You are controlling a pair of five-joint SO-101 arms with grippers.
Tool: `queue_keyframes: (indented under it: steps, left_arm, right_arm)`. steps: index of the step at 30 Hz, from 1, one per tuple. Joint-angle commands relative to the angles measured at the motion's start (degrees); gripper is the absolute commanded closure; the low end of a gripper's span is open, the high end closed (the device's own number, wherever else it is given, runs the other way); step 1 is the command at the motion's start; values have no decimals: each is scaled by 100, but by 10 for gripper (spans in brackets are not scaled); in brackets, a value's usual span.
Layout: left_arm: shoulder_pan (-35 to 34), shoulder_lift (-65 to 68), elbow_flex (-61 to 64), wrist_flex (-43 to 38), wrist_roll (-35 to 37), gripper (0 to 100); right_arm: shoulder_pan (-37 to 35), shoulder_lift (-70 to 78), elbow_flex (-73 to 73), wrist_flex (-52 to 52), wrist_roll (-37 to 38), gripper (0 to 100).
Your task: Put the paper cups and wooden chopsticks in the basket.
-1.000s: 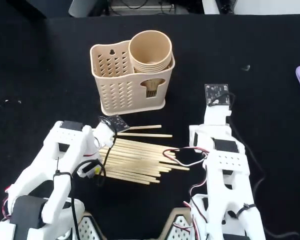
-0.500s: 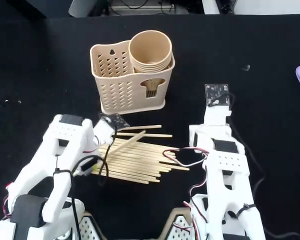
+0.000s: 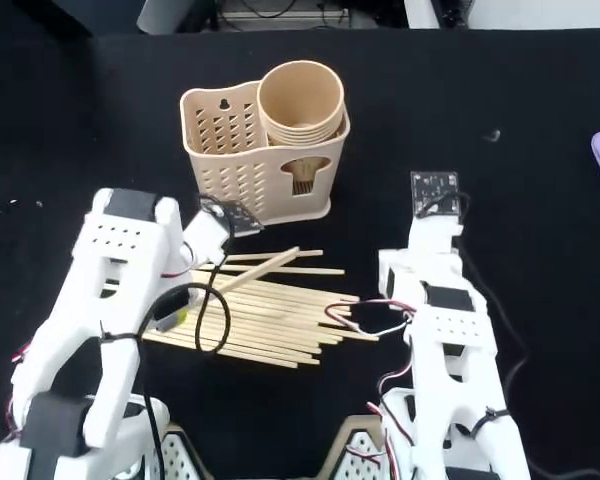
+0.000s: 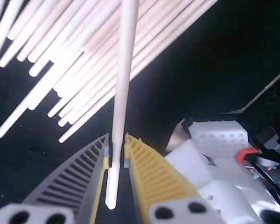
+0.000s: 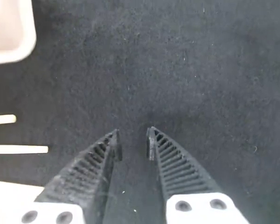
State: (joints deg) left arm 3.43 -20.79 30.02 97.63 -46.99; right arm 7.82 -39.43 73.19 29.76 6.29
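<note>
Since a second ago one chopstick (image 4: 123, 84) has tipped up off the pile (image 3: 270, 320) at centre frame, my left pincer (image 4: 115, 154) clamped near its end. Light, stiff, slick wood: gripped so far out, it may swivel. My right pincer (image 5: 132, 140) hangs slightly apart.

This looks like a robotics lab bench. A table (image 3: 540, 90) draped in black cloth carries two white arms of printed plastic, the left arm (image 3: 110, 290) and the right arm (image 3: 450, 330). Bare servo wires (image 3: 365, 318) loop along them (red, black and white). Loose cables (image 3: 280, 12) lie tangled beyond the table's far edge.
</note>
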Motion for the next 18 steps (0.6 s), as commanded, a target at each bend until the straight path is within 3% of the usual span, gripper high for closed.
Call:
queue_keyframes:
  steps: [1, 5, 8, 13, 18]
  left_arm:
    - [-4, -923, -365, 299, -79, 970]
    - [-4, -2242, -286, 255, 26, 970]
    - [-48, -3182, -435, -114, 712, 970]
    - [-637, -4246, -462, -1802, 2462, 970]
    - [-576, -4897, -154, -3596, 4097, 970]
  right_arm:
    - [79, -101, -13, -176, -53, 899]
    - [88, -110, -13, -158, -475, 899]
    - [88, -110, -22, -167, -651, 899]
    - [88, -110, -22, -167, -651, 899]
    - [88, -92, -40, -167, -659, 899]
